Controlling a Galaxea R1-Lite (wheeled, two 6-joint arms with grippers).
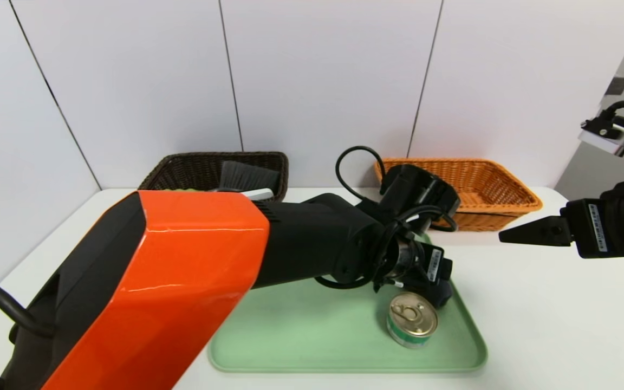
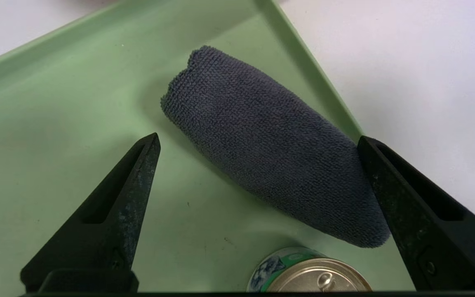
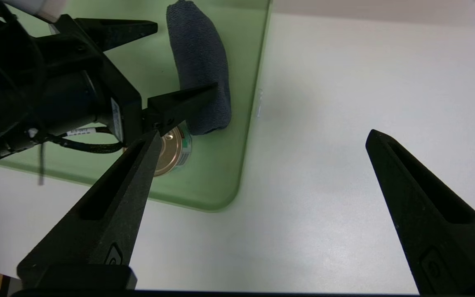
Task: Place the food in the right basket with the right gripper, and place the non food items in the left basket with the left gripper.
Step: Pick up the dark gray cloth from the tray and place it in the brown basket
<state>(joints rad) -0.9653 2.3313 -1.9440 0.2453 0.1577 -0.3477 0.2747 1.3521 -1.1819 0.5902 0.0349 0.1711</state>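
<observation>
left basket (image 1: pixel 182 170) sits at the counter's back edge, brush already in it; right basket (image 1: pixel 499 187) at the back toward the right corner looks empty. left gripper (image 2: pixel 258 142) hovers over the tray's (image 2: pixel 56 103) right side, jaws wide open, straddling the rolled grey towel (image 2: pixel 270 144) that lies along the tray's right rim. can (image 1: pixel 412 318) stands just beside the towel's near end, by the tray's front right corner. risk: one finger comes down on the rim or clips the can and shoves it, or a pinch on the loose roll unrolls it mid-lift. right gripper (image 3: pixel 258 194) parked over bare counter right of the tray, jaws open, empty.
</observation>
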